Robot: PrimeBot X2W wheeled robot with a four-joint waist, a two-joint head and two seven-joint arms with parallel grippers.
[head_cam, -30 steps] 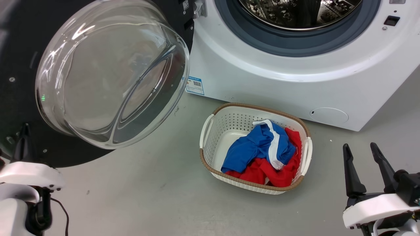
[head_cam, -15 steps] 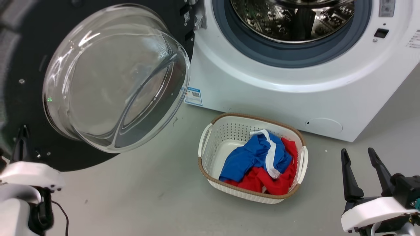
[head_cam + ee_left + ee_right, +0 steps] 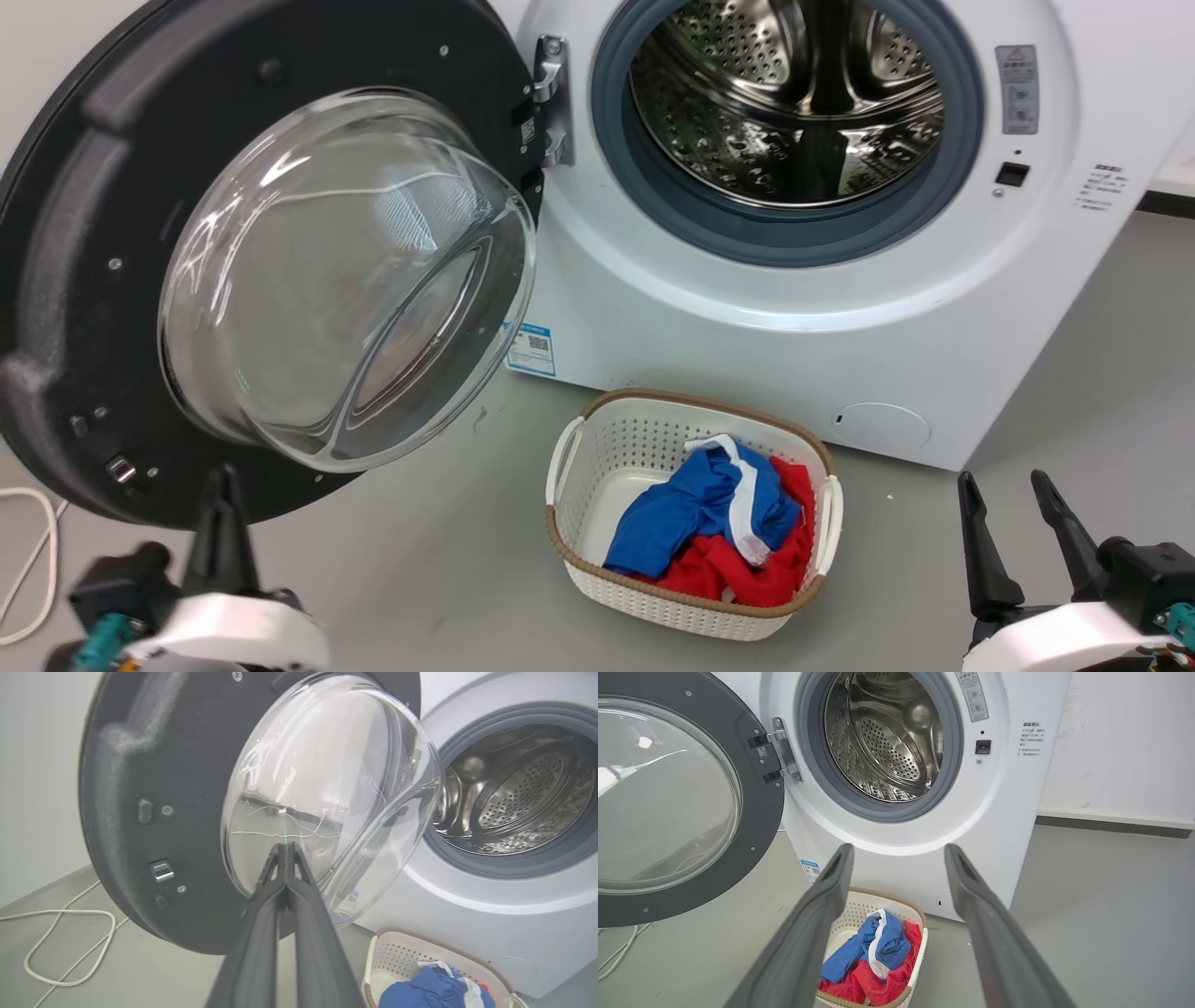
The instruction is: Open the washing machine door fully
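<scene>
**Door wide open, little left to do**

At lower left, the left gripper [image 3: 221, 481] is pointing up toward the washing machine door [image 3: 84, 280], its fingers pressed together on nothing and seemingly clear of it. The door is hanging wide open on its hinge [image 3: 551, 103], left of the washing machine [image 3: 747, 317], baring the steel drum [image 3: 784, 103]. At most a last outward nudge is looking necessary. Past the laundry basket [image 3: 695, 403], the right gripper [image 3: 1001, 481] is idling, fingers spread and empty.

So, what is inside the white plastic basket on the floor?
The white perforated basket with a brown rim holds a crumpled blue garment with a white band, lying on red cloth. Its bare bottom shows beside them. Anything under the clothes is hidden.
</scene>
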